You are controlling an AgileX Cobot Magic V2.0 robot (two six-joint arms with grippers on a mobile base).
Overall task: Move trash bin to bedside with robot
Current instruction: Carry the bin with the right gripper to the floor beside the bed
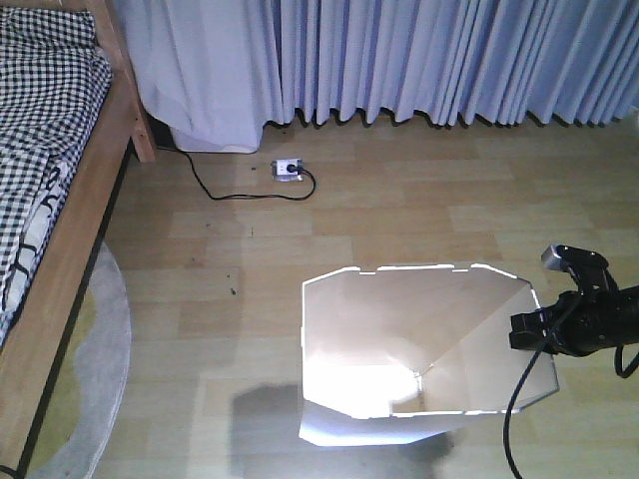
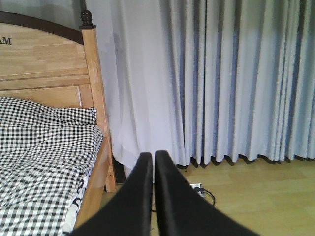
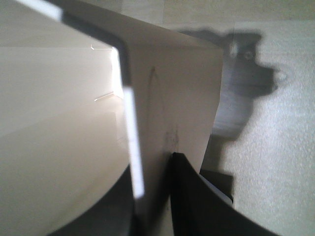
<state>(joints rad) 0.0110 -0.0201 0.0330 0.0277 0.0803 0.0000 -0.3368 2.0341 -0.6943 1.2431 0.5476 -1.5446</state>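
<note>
The white trash bin [image 1: 399, 339] hangs above the wooden floor at the lower centre, its notched rim up and its cream inside showing. My right gripper [image 1: 534, 334] is shut on the bin's right wall at the rim. In the right wrist view the wall [image 3: 172, 98] runs between the two black fingers of that gripper [image 3: 152, 172], one inside the bin and one outside. The bed's wooden side rail [image 1: 60, 230] and checked bedding [image 1: 40, 100] are at the far left, well apart from the bin. My left gripper [image 2: 153, 156] is shut and empty, facing the bed [image 2: 44, 147] and curtain.
Pale curtains [image 1: 399, 60] hang along the far wall. A power strip [image 1: 288, 170] with a black cable [image 1: 215, 190] lies on the floor behind the bin. A round grey rug [image 1: 105, 369] lies beside the bed rail. The bed post [image 1: 140, 130] stands at the back left.
</note>
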